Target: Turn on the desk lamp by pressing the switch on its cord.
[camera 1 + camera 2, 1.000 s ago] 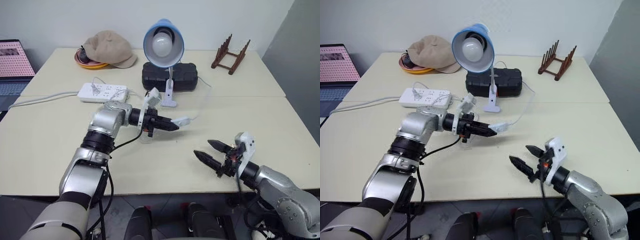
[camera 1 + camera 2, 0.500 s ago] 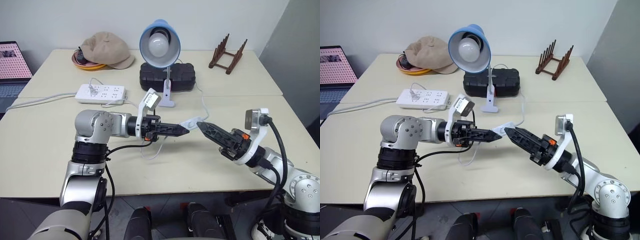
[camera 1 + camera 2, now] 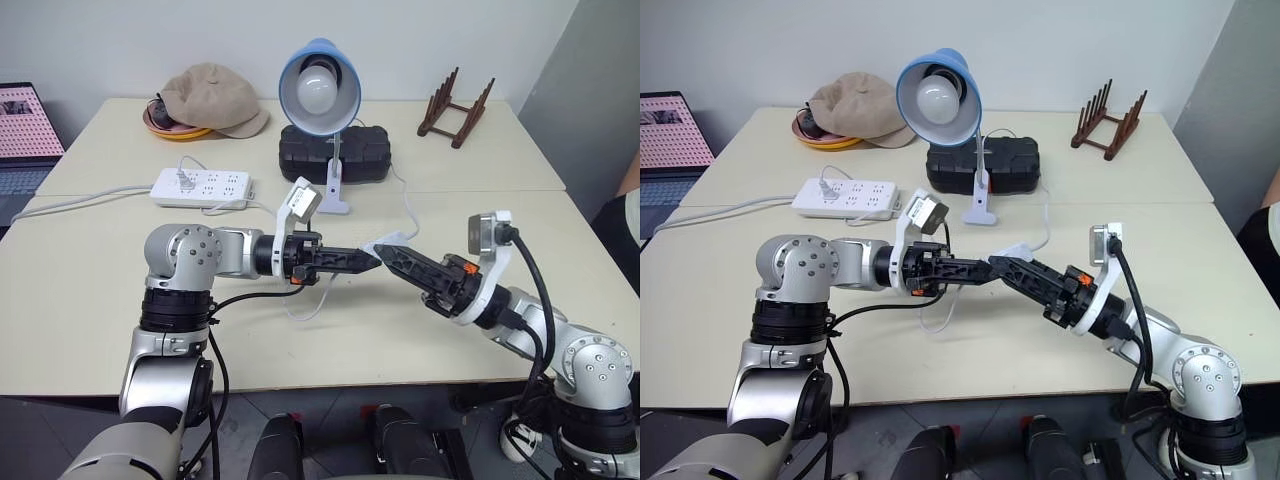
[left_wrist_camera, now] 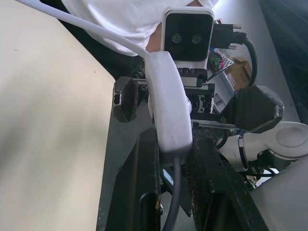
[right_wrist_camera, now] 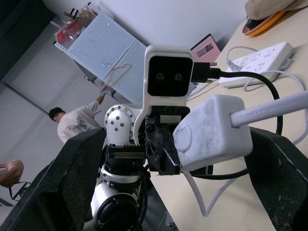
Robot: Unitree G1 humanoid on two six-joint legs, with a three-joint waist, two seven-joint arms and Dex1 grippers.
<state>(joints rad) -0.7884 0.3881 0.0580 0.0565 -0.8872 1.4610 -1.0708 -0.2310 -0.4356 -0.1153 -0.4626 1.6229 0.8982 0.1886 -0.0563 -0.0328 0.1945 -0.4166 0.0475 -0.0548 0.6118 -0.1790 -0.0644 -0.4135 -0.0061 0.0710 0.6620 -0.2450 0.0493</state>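
The desk lamp (image 3: 319,85), with its light-blue shade and white bulb, stands at the back of the table. Its thin white cord (image 3: 408,205) loops down to the switch (image 3: 377,246), which is held up above the table. My left gripper (image 3: 370,262) is shut on the switch (image 4: 166,103) and points toward the right arm. My right gripper (image 3: 386,254) comes in from the right, open. The switch (image 5: 211,132) lies between its two wide-apart fingers (image 5: 82,178). I cannot tell whether they touch it.
A white power strip (image 3: 202,186) lies at back left. A black case (image 3: 335,152) sits behind the lamp. A beige cap (image 3: 212,95) rests on an orange plate, a wooden rack (image 3: 458,105) stands at back right, and a laptop (image 3: 25,120) is at far left. A person (image 5: 77,127) stands in the room.
My right gripper rose from near the table's front edge and moved left up to the switch. My left gripper drew back slightly with the switch and rolled. The camera shifted a little.
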